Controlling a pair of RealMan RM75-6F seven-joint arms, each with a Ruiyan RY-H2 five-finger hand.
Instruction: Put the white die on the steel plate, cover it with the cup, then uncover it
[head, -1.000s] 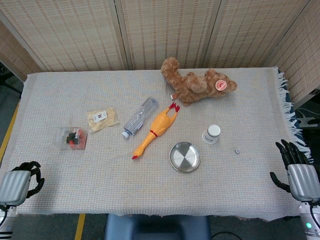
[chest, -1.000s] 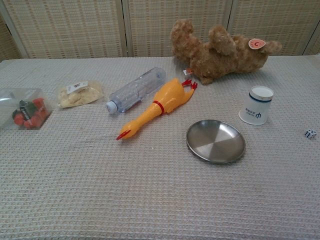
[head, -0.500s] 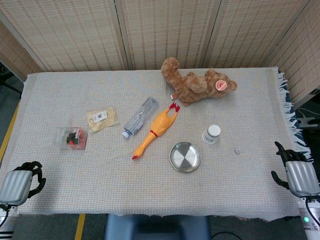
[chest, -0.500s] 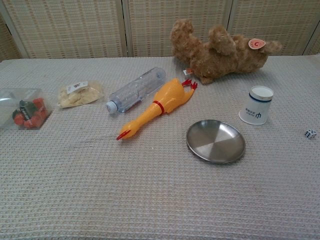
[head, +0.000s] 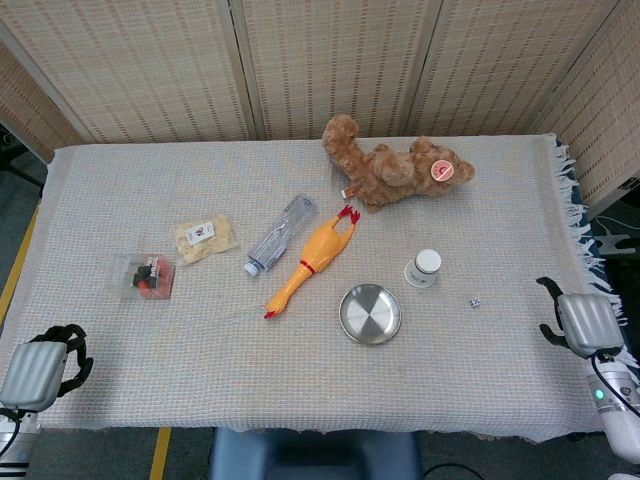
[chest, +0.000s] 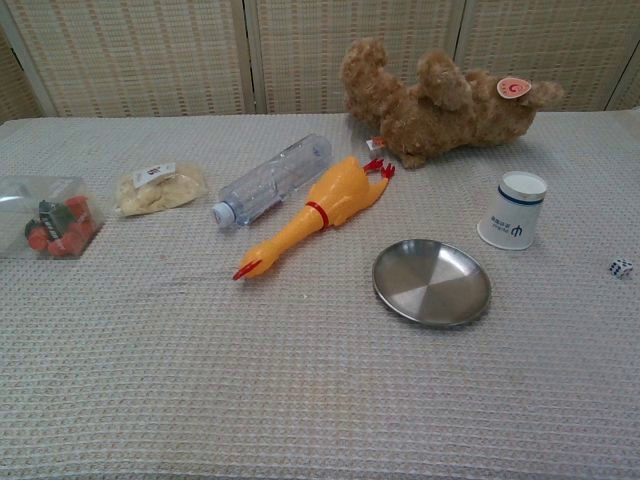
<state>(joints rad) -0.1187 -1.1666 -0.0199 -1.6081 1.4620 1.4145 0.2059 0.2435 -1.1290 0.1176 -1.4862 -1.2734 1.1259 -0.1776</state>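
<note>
Die (head: 475, 302), cup (head: 424, 268) and steel plate (head: 370, 314) all lie exactly where they lay a second ago, so the only change is in my own arms, and I go through the scene from the biggest thing down. The table (head: 300, 385), under its woven cloth, carries everything. The teddy bear (head: 395, 172) sprawls at the far side, with the rubber chicken (head: 310, 260) and the clear plastic bottle (head: 280, 234) lying side by side nearer the middle, none of them disturbed. The steel plate sits bare toward my right of centre, and the white paper cup stands mouth down just beyond it and a little to the right. The snack packet (head: 204, 238) and the clear box of small red pieces (head: 146, 276) stay far off to my left. My right hand (head: 582, 324) has shifted over the last second: its fingers, which showed spread and pointing up the table edge, are now mostly tucked behind the grey back plate, and the hand has turned in toward the cloth. I cannot tell how far its fingers are parted, but it holds nothing. My left hand (head: 38, 372) rests at the near left corner with fingers curled in, empty, and barely moved. Smallest of all, the white die lies on the cloth to the right of the cup, well apart from the plate and between it and my right hand. I judge the task has not started; my right hand seems to be lining up for the die.
</note>
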